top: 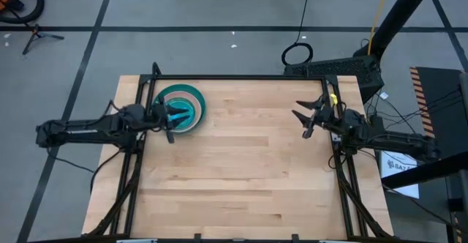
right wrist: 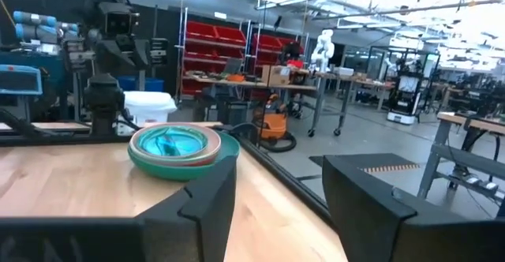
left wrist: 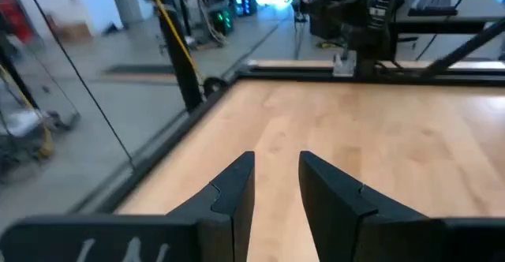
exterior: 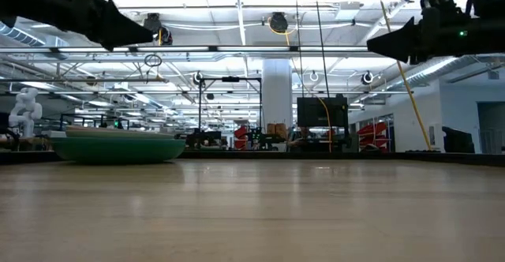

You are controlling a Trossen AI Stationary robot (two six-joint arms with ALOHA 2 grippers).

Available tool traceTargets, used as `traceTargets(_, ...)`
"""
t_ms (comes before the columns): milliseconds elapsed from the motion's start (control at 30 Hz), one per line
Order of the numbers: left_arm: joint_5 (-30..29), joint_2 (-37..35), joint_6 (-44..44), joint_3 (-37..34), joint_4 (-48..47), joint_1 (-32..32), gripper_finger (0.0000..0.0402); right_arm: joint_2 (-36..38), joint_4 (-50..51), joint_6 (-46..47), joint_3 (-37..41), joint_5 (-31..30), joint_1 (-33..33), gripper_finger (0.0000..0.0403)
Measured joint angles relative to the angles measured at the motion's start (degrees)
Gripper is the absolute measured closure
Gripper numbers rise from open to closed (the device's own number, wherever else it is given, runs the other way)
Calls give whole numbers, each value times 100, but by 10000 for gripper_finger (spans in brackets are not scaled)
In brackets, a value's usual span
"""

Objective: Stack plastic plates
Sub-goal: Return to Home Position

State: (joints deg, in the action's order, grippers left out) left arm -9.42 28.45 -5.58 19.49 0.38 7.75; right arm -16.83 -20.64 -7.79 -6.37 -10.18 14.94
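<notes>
The plastic plates stand in one stack [top: 180, 108] at the table's far left, with a dark green plate at the bottom, pink and teal rims above it, and a small blue one on top [right wrist: 175, 146]. In the low view the stack's bottom plate rests flat on the wood [exterior: 118, 149]. My left gripper [top: 172, 123] hangs above the stack, well clear of it [exterior: 130, 31]. It is open with nothing between its fingers [left wrist: 276, 185], and the plates are out of its own wrist view. My right gripper [top: 307, 116] is open and held high at the table's right side [right wrist: 278, 195].
A black metal frame [top: 241, 77] runs along the table's far edge, with rails down both sides [top: 344, 184]. Bare wood [top: 241, 170] fills the middle and near part of the table. Cables and a dark stand [top: 336, 66] lie beyond the far right corner.
</notes>
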Motion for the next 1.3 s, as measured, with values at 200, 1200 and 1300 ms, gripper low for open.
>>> traceTargets(200,776,-442,323,-295,-373,177,300,137,296,13,0,288,4,220)
traceTargets(1200,917,-2501,1175,-1886,18,199,396,1037,726,217,537,495,76,220)
traceTargets(1300,914,-2500,1250,-1886,15,199,396,1034,1169,367,538,280,77,220)
